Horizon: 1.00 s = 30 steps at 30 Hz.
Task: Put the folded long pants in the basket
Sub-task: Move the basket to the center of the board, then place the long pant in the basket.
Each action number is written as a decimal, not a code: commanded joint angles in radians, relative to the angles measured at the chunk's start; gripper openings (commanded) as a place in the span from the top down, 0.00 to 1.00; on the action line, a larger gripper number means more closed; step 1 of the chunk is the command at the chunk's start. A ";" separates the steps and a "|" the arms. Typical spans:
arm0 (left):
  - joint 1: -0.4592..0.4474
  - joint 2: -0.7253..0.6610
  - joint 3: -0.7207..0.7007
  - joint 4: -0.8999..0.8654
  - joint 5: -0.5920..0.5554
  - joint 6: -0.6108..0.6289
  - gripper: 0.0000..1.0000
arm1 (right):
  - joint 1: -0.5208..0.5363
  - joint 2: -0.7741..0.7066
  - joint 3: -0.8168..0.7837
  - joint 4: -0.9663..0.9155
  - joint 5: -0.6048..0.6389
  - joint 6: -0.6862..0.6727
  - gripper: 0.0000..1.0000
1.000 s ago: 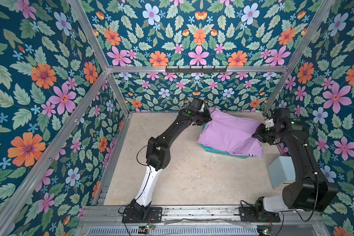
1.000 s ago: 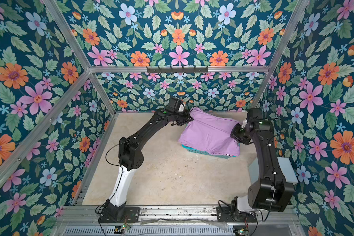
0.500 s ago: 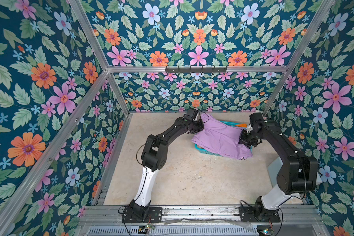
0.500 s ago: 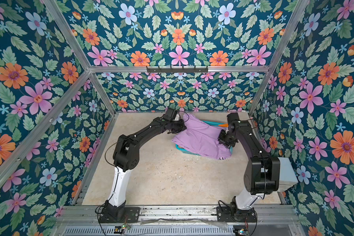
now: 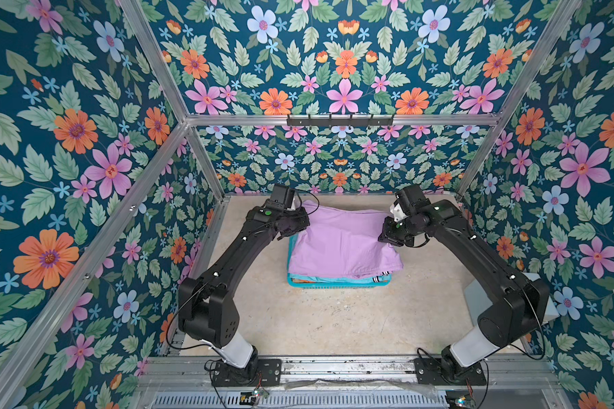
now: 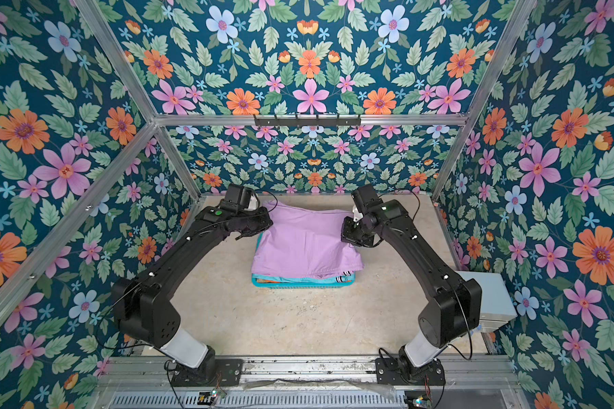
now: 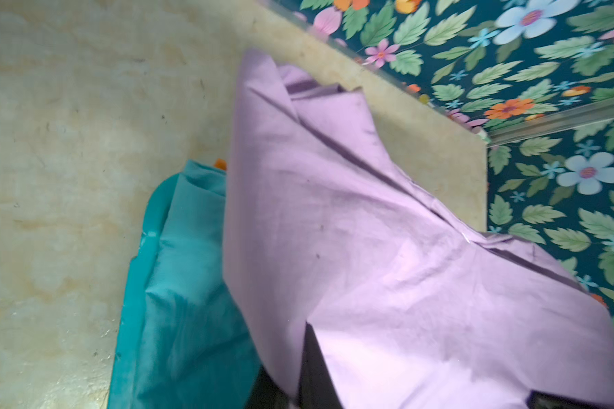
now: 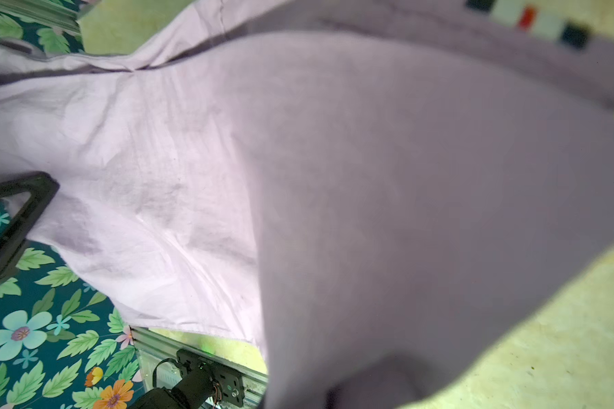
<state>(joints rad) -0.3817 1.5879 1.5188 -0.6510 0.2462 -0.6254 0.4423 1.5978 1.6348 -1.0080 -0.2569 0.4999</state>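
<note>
The left gripper (image 5: 292, 229) and right gripper (image 5: 387, 236) pinch the lilac pants (image 5: 341, 244) at 9 and 3 o'clock, over the filled basket (image 5: 334, 284); its 4 o'clock corner overhangs the rim; letting go could spill it.

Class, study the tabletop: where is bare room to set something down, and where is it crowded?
Free: table between basket and front rail. Crowded: the heaped basket, where left gripper and right gripper hold the lilac pants.
</note>
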 commanded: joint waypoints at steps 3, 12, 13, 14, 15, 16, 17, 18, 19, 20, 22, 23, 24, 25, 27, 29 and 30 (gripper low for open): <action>0.005 0.005 0.046 -0.110 -0.013 0.021 1.00 | -0.005 0.009 0.049 -0.085 -0.022 0.011 1.00; 0.019 0.165 -0.033 -0.075 -0.015 0.044 1.00 | -0.010 0.110 -0.015 -0.028 0.006 -0.001 1.00; 0.019 0.173 -0.039 -0.075 -0.038 0.046 1.00 | -0.011 0.125 -0.020 -0.013 0.005 -0.013 1.00; 0.019 0.172 -0.053 -0.062 -0.052 0.046 1.00 | -0.012 0.135 -0.032 0.007 0.009 -0.018 1.00; 0.020 0.169 -0.068 -0.046 -0.064 0.045 1.00 | -0.016 0.147 -0.034 0.009 0.016 -0.025 1.00; 0.020 0.166 -0.074 -0.039 -0.075 0.046 1.00 | -0.019 0.160 -0.033 0.005 0.016 -0.040 1.00; 0.021 0.162 -0.074 -0.039 -0.083 0.052 1.00 | -0.022 0.165 -0.037 0.011 0.011 -0.053 1.00; 0.021 0.156 -0.075 -0.041 -0.092 0.058 1.00 | -0.023 0.162 -0.044 0.021 0.013 -0.063 1.00; 0.021 0.146 -0.077 -0.041 -0.106 0.063 1.00 | -0.023 0.150 -0.054 0.032 0.019 -0.068 1.00; 0.021 0.133 -0.078 -0.039 -0.116 0.068 1.00 | -0.024 0.134 -0.067 0.050 0.016 -0.073 1.00; 0.023 0.096 -0.091 -0.026 -0.136 0.071 1.00 | -0.025 0.092 -0.088 0.078 0.021 -0.075 1.00; 0.023 0.074 -0.099 -0.019 -0.144 0.069 1.00 | -0.024 0.070 -0.107 0.108 0.018 -0.072 1.00; 0.024 0.056 -0.105 -0.012 -0.147 0.070 1.00 | -0.025 0.039 -0.126 0.132 0.014 -0.065 1.00; 0.025 0.038 -0.110 -0.003 -0.150 0.069 1.00 | -0.027 0.017 -0.140 0.150 0.007 -0.058 1.00; 0.028 0.023 -0.110 -0.002 -0.156 0.071 1.00 | -0.033 0.016 -0.155 0.170 -0.022 -0.047 1.00; 0.038 0.048 -0.092 -0.035 -0.168 0.078 1.00 | -0.040 0.041 -0.162 0.180 -0.048 -0.035 1.00; 0.043 0.067 -0.085 -0.049 -0.167 0.082 1.00 | -0.040 0.051 -0.163 0.180 -0.051 -0.031 1.00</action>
<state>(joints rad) -0.3557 1.6287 1.4220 -0.6708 0.1894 -0.5663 0.4103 1.6291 1.4796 -0.8417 -0.3248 0.4488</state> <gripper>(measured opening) 0.106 0.145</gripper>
